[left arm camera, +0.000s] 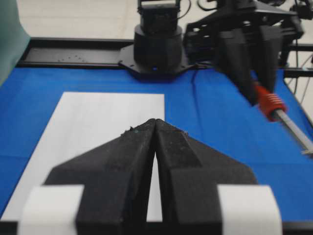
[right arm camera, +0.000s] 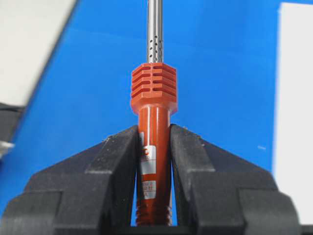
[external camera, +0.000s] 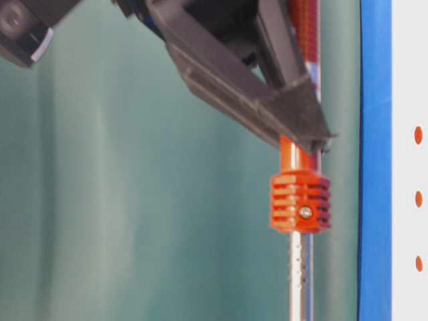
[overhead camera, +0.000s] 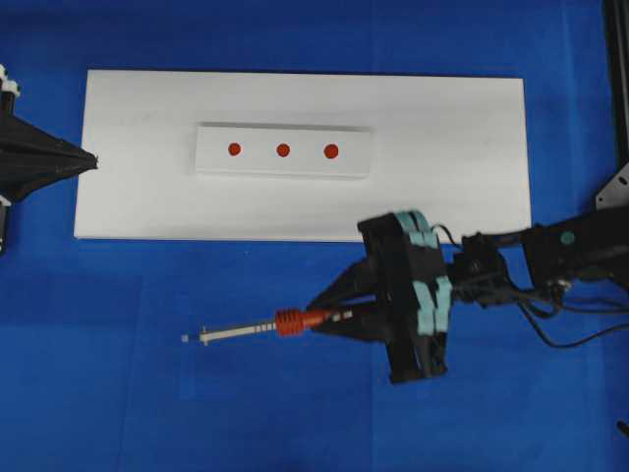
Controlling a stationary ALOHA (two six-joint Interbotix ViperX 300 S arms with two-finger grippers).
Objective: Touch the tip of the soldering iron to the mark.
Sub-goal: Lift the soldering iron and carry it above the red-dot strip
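Board [overhead camera: 128, 197] lies flat on counter [overhead camera: 98, 393], w/ a smaller plate [overhead camera: 283, 150] on its middle carrying 3 marks [overhead camera: 282, 150] in a row. Left claw [overhead camera: 86, 160] sits at board's left edge. Soldering iron [overhead camera: 285, 323] lies in front of board, off it, held in right claw [overhead camera: 329, 317], tip pointing left.

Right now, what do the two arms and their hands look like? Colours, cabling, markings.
Both are matte black. The right hand has wedge-shaped black fingers, teal fittings on its body, and thin black cables looping back along the arm. The left hand has the same tapered black fingers, each with a white tape band near its base. No lettering is legible on either.
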